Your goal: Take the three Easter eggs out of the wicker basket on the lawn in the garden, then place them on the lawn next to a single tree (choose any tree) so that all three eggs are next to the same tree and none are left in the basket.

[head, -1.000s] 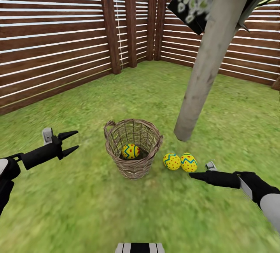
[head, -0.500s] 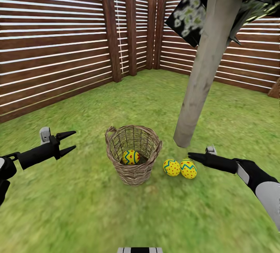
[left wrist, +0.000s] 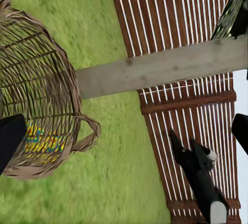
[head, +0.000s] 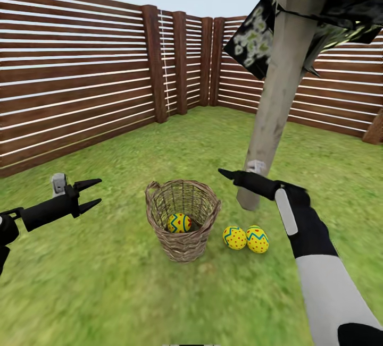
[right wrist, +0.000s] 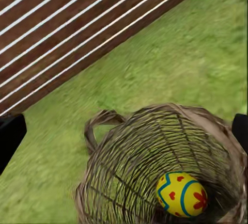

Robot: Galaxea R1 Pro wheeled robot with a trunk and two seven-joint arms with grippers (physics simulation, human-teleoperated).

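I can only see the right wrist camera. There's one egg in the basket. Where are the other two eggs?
Observer: One Easter egg and a second egg lie side by side on the lawn, between the wicker basket and the tree trunk.
Operator: Is my left gripper holding something?
Observer: No, the left gripper is open and empty, beside the basket.
Operator: Where's my right one?
Observer: The right gripper hovers open, higher than the basket's rim, on its tree side.
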